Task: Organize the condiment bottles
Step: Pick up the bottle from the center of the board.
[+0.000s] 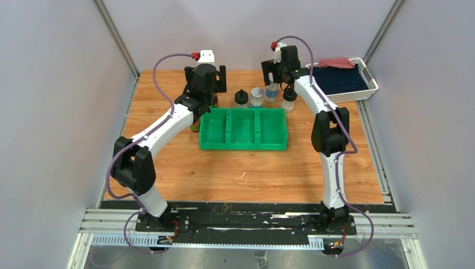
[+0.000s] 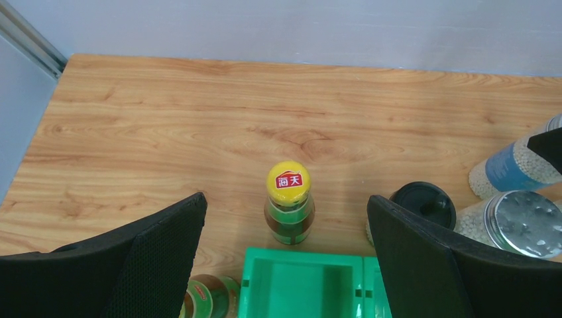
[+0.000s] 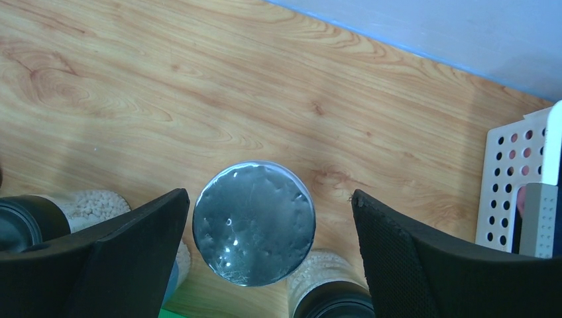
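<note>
A dark brown bottle with a yellow cap (image 2: 288,202) stands upright just behind the green bin (image 2: 301,285). My left gripper (image 2: 285,201) hangs open above it, both fingers well clear. A second brown bottle (image 2: 209,298) stands at the bin's left corner. My right gripper (image 3: 270,195) is open over a silver-lidded shaker (image 3: 254,222), untouched between the fingers. Squat black-lidded bottles (image 3: 331,291) (image 3: 26,215) flank it. From above, the bottles (image 1: 241,98) (image 1: 257,96) (image 1: 271,91) (image 1: 289,100) line up behind the bin (image 1: 243,129), with the grippers (image 1: 206,78) (image 1: 278,72) over them.
A white perforated basket (image 1: 343,81) holding dark blue and red cloths sits at the back right, close to the right arm. The bin's three compartments hold nothing. Grey walls enclose the wooden table (image 1: 246,174) on three sides.
</note>
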Tool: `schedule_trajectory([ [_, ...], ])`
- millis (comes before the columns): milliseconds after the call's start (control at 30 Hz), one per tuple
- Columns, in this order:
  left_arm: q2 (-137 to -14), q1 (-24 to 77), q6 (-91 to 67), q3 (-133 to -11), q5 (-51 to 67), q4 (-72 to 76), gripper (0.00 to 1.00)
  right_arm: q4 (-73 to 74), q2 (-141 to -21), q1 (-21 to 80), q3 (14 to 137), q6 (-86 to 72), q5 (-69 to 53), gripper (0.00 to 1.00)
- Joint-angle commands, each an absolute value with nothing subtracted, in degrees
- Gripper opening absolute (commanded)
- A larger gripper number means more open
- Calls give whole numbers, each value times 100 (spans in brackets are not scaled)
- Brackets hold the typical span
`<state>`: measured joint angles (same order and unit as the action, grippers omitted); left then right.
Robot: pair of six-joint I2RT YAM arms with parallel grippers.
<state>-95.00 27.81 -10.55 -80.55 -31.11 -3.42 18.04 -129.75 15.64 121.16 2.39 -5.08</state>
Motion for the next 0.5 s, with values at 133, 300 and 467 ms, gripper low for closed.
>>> schedule_trajectory([
  [133, -9501, 2742, -1193, -7953, -3061, -316, 100, 1889, -12936, 1494, 11863, 123, -658, 95],
  [300, -9492, 2742, -1204, -7934, -3045, -301, 100, 1881, -12941, 1494, 11839, 106, -730, 87],
  [467, -9505, 2742, -1213, -7911, -3050, -291, 100, 1872, -12946, 1495, 11843, 101, -788, 70],
])
